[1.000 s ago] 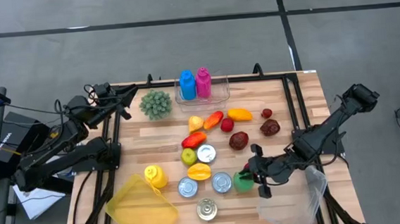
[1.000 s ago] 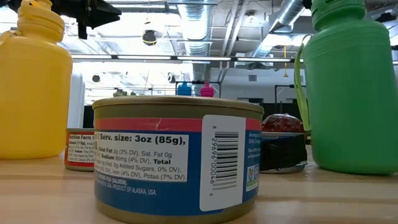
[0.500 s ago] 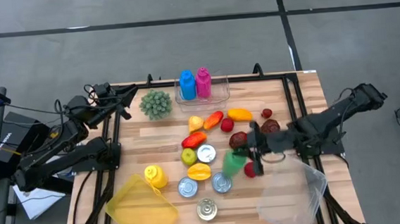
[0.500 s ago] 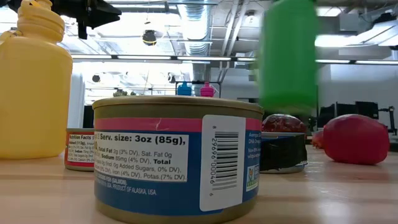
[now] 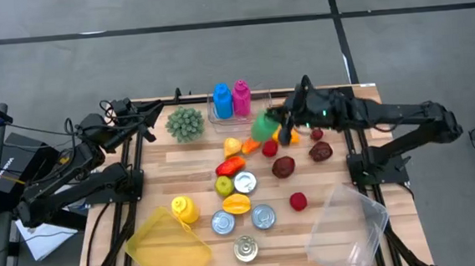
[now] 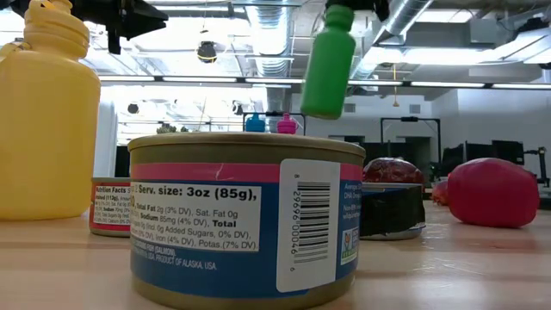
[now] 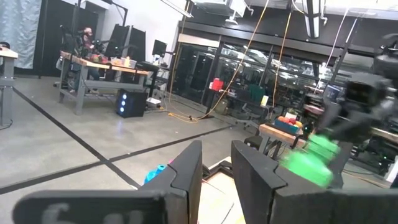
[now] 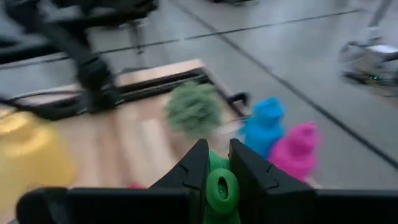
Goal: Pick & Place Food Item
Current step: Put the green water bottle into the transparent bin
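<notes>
A green bottle point(image 5: 262, 128) hangs in the air over the table's far middle, just in front of a clear tray point(image 5: 262, 106) holding a blue bottle point(image 5: 222, 99) and a pink bottle point(image 5: 241, 97). My right gripper point(image 5: 281, 123) is shut on the green bottle. In the low view the bottle point(image 6: 327, 69) hangs high above the cans. My left gripper point(image 5: 154, 112) waits raised at the far left corner. It stands open by a narrow gap point(image 7: 216, 155) with nothing in it. My right gripper pinches the green bottle's cap point(image 8: 222, 190) between its two fingers. The fingers reach in from the table's right, slanting a little downward. The bottle is lifted clear and hangs below the cap, its base tilted toward the left point(image 6: 322, 108).
Fruit and vegetables point(image 5: 247, 153) lie mid-table, with a dark red one point(image 5: 283, 167) and a small red one point(image 5: 298, 201). Several cans point(image 5: 245, 249) and a yellow bottle point(image 5: 184, 209) stand near the front. A clear container point(image 5: 345, 226), a yellow lid point(image 5: 168, 248) and a green leafy ball point(image 5: 185, 123) are also there.
My right gripper has lifted the green bottle off the table's near right part. It has carried the bottle up, toward the far edge and leftward, to just in front of the tray, swinging round as it went. The small red fruit behind the bottle's old spot now shows.
</notes>
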Robot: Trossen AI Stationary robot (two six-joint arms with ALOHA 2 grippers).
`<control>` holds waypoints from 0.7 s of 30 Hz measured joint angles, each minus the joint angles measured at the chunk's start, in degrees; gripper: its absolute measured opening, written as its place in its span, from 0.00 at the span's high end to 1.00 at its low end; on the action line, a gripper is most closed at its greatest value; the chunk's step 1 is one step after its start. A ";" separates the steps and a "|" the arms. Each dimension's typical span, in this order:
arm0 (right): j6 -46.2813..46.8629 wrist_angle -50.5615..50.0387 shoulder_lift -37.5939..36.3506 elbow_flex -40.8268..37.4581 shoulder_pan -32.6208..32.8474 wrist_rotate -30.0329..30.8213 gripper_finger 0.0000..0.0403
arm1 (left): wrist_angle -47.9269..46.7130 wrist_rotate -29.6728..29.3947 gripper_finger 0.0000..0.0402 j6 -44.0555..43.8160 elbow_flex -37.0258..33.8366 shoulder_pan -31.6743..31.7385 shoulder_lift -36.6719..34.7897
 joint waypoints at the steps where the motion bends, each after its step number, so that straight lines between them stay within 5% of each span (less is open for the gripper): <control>1: -0.55 0.90 0.02 0.14 -1.66 0.00 0.89 | 0.00 0.01 0.81 0.00 0.00 0.00 0.00; 9: -1.77 5.14 1.20 0.34 -12.70 -2.59 0.89 | 0.00 -0.25 0.81 0.09 0.00 0.00 0.00; 21: -4.82 12.03 12.99 0.19 -18.54 -2.80 0.88 | 0.00 -0.24 0.81 0.11 0.00 0.00 0.00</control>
